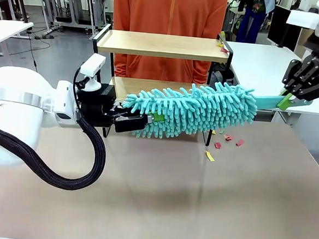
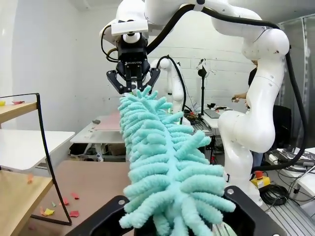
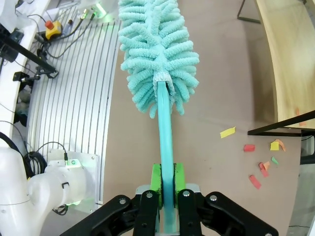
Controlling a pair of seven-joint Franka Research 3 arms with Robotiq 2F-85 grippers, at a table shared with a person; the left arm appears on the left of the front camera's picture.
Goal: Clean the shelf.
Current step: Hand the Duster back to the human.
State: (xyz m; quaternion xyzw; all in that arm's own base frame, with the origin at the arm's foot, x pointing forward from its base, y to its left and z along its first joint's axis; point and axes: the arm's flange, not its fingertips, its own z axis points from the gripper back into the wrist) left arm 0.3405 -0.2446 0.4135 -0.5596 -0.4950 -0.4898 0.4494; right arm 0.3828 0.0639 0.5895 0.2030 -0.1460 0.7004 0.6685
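Duster [image 1: 196, 108] spans both arms in front of the shelf [image 1: 162, 46] on the bench [image 1: 154, 195]. Right gripper [image 3: 166, 189] clamped on its handle, left gripper [image 1: 143, 118] clamped on the fluffy tip (handover, likely). Paper scraps [image 1: 226, 140] litter the bench; next move needs one gripper to let go before sweeping.

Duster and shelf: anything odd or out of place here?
Yes. Both tools grip one teal duster: the right tool on its handle, the left tool on the fluffy head. Coloured paper scraps lie scattered on the table beside the shelf.
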